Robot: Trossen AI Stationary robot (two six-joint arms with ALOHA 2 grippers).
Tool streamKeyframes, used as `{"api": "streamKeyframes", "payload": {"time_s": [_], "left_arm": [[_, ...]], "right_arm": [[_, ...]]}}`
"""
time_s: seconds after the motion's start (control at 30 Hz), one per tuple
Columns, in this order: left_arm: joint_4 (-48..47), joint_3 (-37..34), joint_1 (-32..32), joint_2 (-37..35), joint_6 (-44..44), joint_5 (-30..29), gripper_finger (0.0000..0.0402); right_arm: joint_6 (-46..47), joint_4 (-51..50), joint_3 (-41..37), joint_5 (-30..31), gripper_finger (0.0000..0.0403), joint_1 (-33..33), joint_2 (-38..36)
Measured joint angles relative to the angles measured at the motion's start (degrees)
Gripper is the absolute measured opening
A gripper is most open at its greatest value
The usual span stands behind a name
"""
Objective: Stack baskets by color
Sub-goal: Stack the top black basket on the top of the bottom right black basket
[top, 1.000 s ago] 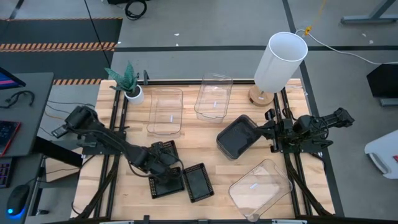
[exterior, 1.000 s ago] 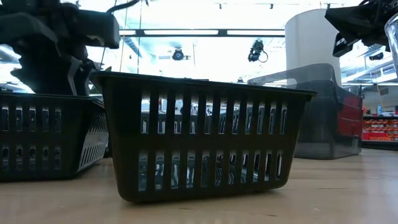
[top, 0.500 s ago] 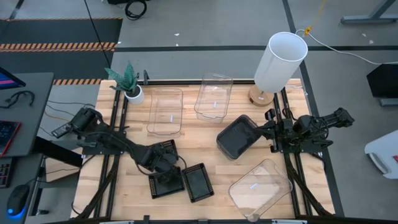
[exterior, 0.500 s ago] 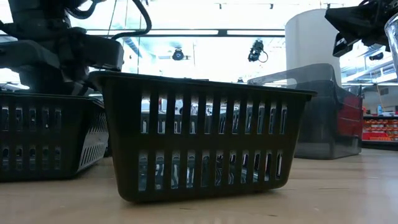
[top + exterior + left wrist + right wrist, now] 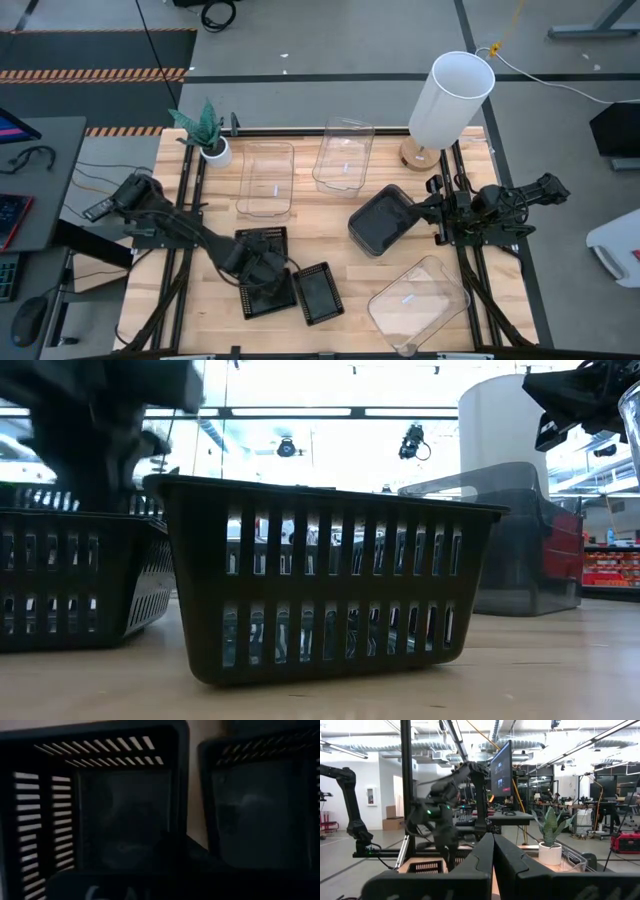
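Left gripper (image 5: 262,272) is closed, down in a black mesh basket (image 5: 268,296) near the table's front edge. Another black basket (image 5: 318,293) sits just beside it, with nothing inside. Right gripper (image 5: 437,213), fingers together, waits by the dark grey basket (image 5: 381,220).

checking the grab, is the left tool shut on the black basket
Shut: left tool sits at the black basket's rim; an actual grip cannot be told.

Three clear baskets (image 5: 265,180), three black baskets (image 5: 320,294), one smoky basket (image 5: 382,220)
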Motion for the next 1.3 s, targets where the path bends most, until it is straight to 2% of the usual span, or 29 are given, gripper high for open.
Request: {"api": "streamKeyframes", "payload": {"time_s": [0.1,0.23,0.4,0.57,0.87,0.97,1.3], "left_arm": [[-3.2,4.2,-2.0,0.0,4.8,-5.2,0.0005],[-1.1,7.7,-5.3,0.0,17.9,-9.6,0.0005],[11.7,7.7,-8.6,0.0,39.2,-9.9,0.0005],[22.2,7.6,-9.5,1.8,52.4,-6.2,0.0008],[38.3,7.6,-7.9,4.9,61.6,7.6,0.0007],[39.9,7.6,-6.4,5.3,64.9,12.4,0.0005],[40.5,7.6,-3.1,9.5,70.6,18.0,0.0004]], "right_arm": [[0.0,0.0,0.0,0.0,0.0016,0.0,0.0],[0.0,0.0,0.0,0.0,0.0016,0.0,0.0],[0.0,0.0,0.0,0.0,0.0016,0.0,0.0],[0.0,0.0,0.0,0.0,0.0016,0.0,0.0],[0.0,0.2,0.0,0.0,0.0016,0.0,0.0],[0.0,0.2,0.0,0.0,0.0016,0.0,0.0],[0.0,0.3,0.0,0.0,0.0016,0.0,0.0]]}}
